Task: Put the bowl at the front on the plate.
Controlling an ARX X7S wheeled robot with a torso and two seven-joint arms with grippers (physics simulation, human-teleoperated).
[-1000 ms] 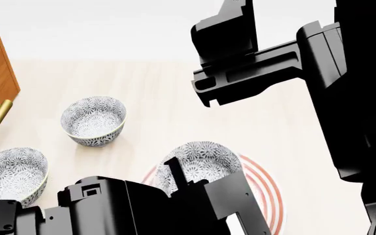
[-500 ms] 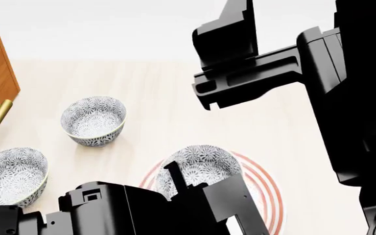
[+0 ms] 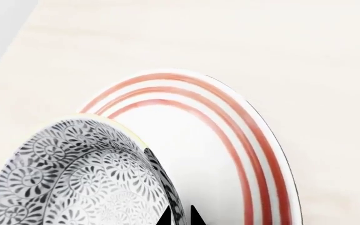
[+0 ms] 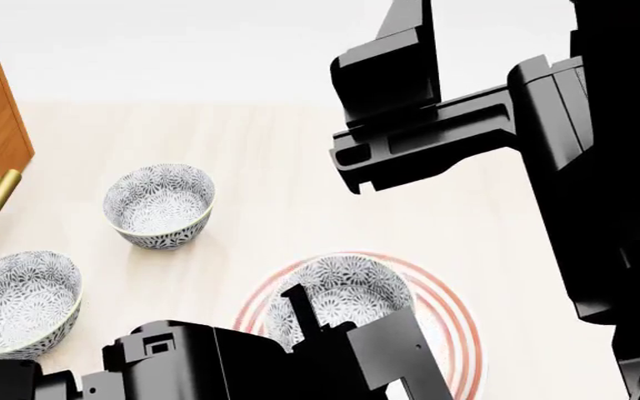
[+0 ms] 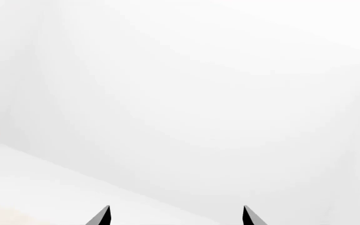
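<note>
I am pinching the bowl (image 4: pixel 342 293) by its rim wall in my left gripper (image 3: pixel 180 216), over the plate (image 4: pixel 453 317); it is handling as rigid, glazed, slippery, breakable.

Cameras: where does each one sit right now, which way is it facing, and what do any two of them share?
Head view: on the robot's head, looking forward and down at the table; shows both black arms, the bowl over the plate, two other bowls, a wooden cabinet.
Left wrist view: near the left gripper, aimed down at the bowl and plate; only its fingertips show, close together at the bowl's rim.
Right wrist view: near the right gripper, raised, facing blank white background; two spread fingertips show.
Shared: head and left wrist both see bowl and plate.
</note>
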